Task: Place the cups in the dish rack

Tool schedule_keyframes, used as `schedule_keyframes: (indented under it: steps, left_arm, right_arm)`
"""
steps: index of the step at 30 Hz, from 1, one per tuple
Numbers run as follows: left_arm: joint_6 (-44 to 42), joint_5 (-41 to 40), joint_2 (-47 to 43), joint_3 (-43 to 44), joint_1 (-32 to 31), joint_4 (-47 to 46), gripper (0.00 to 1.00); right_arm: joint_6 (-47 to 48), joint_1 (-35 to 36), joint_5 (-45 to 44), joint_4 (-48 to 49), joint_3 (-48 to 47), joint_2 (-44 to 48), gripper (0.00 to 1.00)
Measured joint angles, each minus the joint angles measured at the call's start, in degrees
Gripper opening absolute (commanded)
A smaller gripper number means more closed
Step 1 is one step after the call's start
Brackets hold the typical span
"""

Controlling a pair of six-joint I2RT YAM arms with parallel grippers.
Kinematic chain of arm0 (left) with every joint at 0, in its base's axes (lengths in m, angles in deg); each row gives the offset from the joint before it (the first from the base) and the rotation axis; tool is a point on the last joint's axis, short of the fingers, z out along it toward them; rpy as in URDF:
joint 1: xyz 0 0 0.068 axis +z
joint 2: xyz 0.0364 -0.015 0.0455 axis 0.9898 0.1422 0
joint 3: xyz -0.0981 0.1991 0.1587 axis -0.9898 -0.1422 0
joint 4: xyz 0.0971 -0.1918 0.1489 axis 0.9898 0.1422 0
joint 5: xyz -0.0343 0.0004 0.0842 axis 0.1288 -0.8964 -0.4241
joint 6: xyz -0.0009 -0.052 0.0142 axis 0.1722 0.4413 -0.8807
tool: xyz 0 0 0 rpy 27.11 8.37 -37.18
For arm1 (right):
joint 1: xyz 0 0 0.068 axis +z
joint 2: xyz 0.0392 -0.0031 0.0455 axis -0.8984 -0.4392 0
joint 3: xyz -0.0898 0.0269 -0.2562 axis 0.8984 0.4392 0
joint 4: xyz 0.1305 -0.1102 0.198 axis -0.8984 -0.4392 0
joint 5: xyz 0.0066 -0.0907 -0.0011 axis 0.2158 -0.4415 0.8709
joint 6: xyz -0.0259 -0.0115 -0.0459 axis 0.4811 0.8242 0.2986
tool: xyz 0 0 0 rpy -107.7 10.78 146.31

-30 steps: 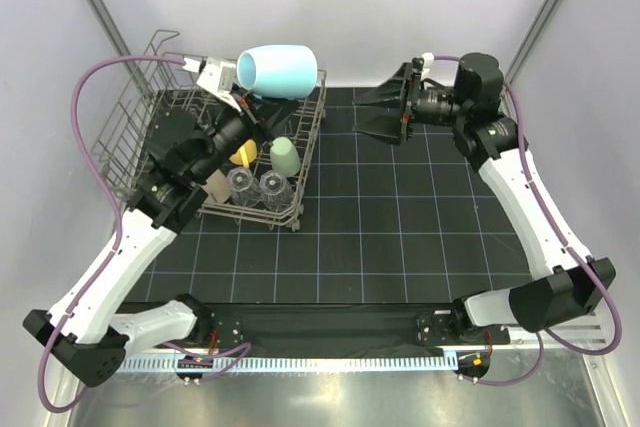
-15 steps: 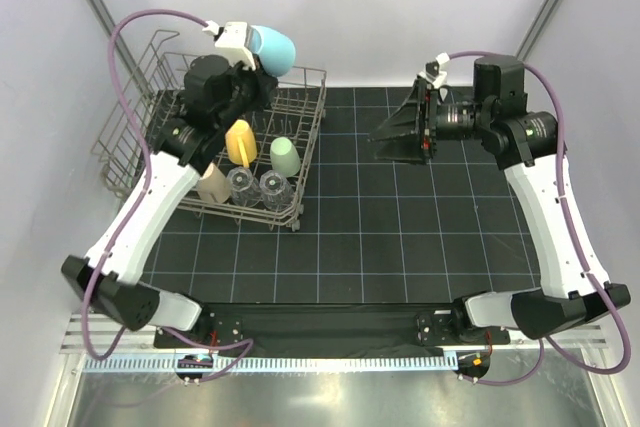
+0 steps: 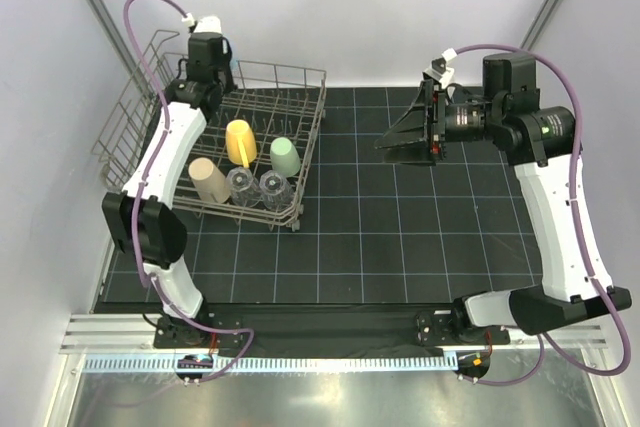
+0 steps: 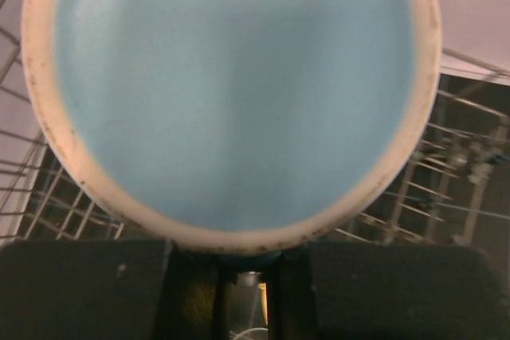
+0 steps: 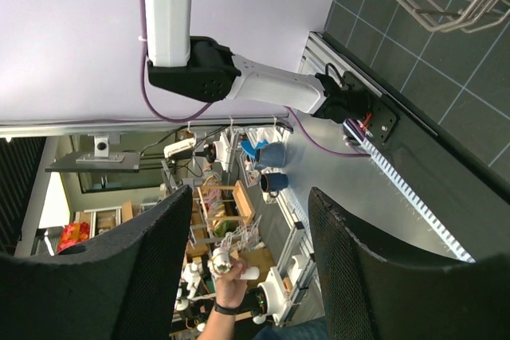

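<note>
The light-blue mug fills the left wrist view, its round end facing the camera. My left gripper is shut on it from below. In the top view the left wrist hangs over the back left of the dish rack and hides the mug. Inside the rack sit a tan cup, a yellow-handled mug, a mint-green cup and two clear tumblers. My right gripper is raised over the mat to the right of the rack, open and empty.
The rack's wires lie under the mug. The black gridded mat covers the table. Grey walls stand close behind and to the sides. The right wrist view looks past the table's near edge into the room.
The left arm has swung the blue mug from above the rack's back right rim to its back left, wrist now turned downward. The right arm has shifted slightly right.
</note>
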Motion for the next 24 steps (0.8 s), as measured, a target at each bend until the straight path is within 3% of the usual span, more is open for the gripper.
schedule_keyframes:
  steps: [8, 24]
  left_arm:
    - [1.8, -3.3, 7.9, 3.7, 6.3, 4.1, 0.0]
    - [5.0, -4.4, 13.4, 4.2, 9.3, 6.6, 0.0]
  right_arm:
    - [1.3, -3.9, -0.1, -1.1, -1.9, -3.8, 0.62]
    - [0.8, -7.4, -0.7, -0.8, -1.9, -6.4, 0.62]
